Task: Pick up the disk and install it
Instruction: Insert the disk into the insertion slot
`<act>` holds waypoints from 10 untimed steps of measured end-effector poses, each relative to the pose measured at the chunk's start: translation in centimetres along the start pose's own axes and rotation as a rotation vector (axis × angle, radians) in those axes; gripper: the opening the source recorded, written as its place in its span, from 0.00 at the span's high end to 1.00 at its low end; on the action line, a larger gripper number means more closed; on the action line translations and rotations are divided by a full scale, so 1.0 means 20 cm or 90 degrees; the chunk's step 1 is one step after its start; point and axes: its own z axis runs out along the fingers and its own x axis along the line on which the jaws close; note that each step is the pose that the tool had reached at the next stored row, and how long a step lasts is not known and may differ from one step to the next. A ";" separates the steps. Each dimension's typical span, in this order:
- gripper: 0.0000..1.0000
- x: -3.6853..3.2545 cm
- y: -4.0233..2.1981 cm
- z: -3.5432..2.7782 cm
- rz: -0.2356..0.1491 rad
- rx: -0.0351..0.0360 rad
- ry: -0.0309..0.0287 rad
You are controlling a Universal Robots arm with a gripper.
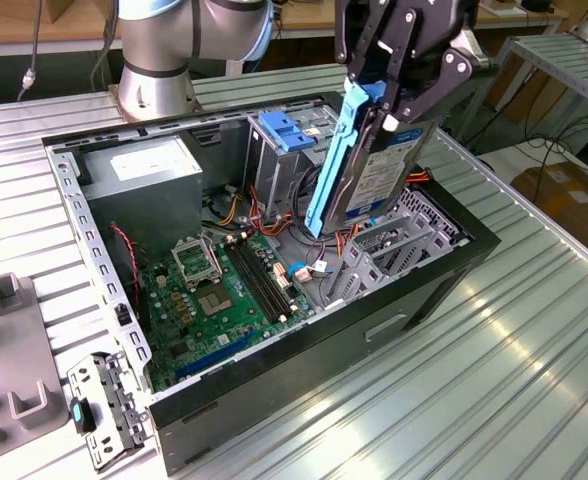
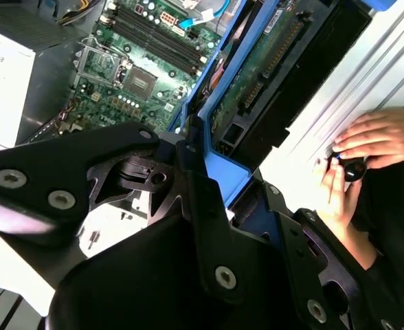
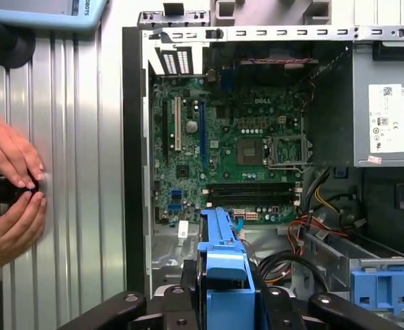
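Disk (image 1: 380,175) gripped over the case (image 1: 304,352)
We see the gripper (image 1: 399,108) pinching it steeply tilted, likely to slide into the drive cage (image 1: 374,257) on the exterior view's right.

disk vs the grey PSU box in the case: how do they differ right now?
Pose: the disk hangs steeply tilted over the case in the gripper; the power supply sits flat in a case corner. Size: the disk is thin, the power supply bulkier. Look: the disk has blue rails, the power supply none. Both carry white labels.
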 end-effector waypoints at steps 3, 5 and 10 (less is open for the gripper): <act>0.63 0.021 -0.032 0.003 0.000 -0.0002 0.0001; 0.63 0.041 -0.081 0.008 0.000 -0.0002 0.0001; 0.63 0.042 -0.168 0.020 0.000 -0.0002 0.0001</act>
